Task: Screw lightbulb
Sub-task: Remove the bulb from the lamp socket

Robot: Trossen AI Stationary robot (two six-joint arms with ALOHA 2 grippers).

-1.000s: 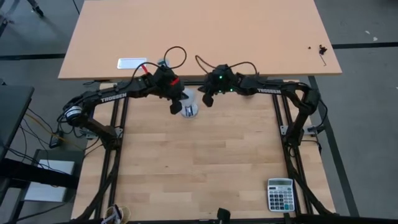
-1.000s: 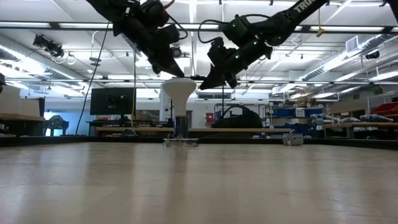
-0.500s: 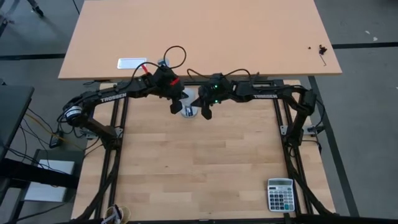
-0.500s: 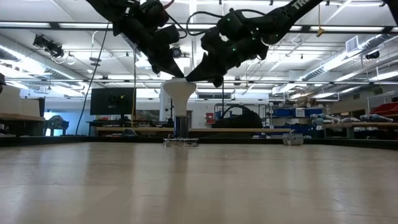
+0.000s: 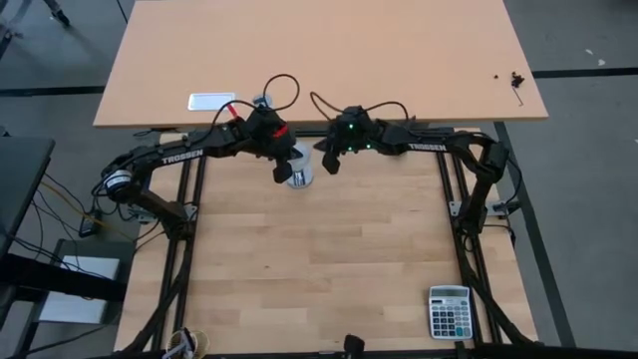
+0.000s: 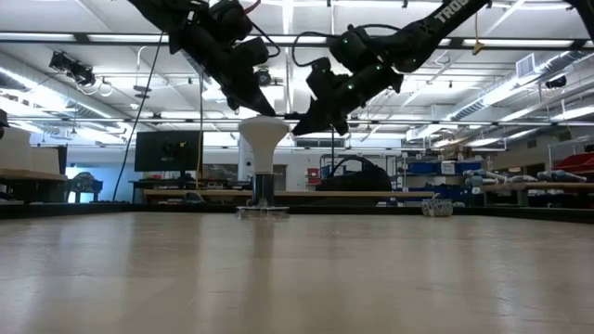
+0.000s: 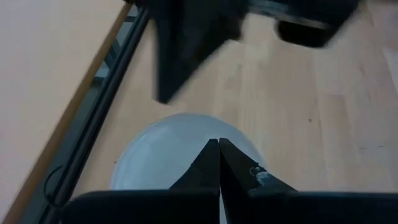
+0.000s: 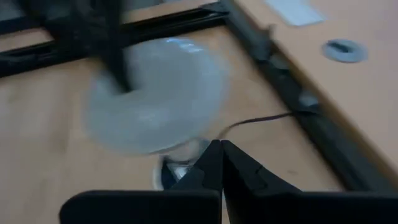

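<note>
The white lightbulb (image 6: 263, 139) stands upright, its neck down in the socket (image 6: 263, 210) on the wooden table (image 5: 329, 259), near the far edge (image 5: 302, 179). My left gripper (image 6: 270, 112) is shut, with its tips at the top of the bulb's wide head (image 7: 174, 155). My right gripper (image 6: 298, 129) is shut too. Its tips stand just beside the head's rim on the side toward the table's right (image 8: 155, 93). My left gripper rests its shut fingertips (image 7: 219, 149) on the top of the bulb's head (image 6: 264, 121), slanting down from the table's left and far side. The bulb stays upright in the socket. My right gripper's tips are at the head's rim; whether they touch I cannot tell.
A black cord (image 8: 252, 122) runs from the socket toward the far rail (image 5: 439, 130). A calculator (image 5: 449, 311) lies at the near right corner. Beyond the far rail stands a tan table (image 5: 319, 50) with a white label (image 5: 211, 100).
My right gripper swung toward the table's left against the bulb's head, then drew back toward the right. The bulb and its socket have slid a little along the table toward the left. My left gripper stayed on the head.
</note>
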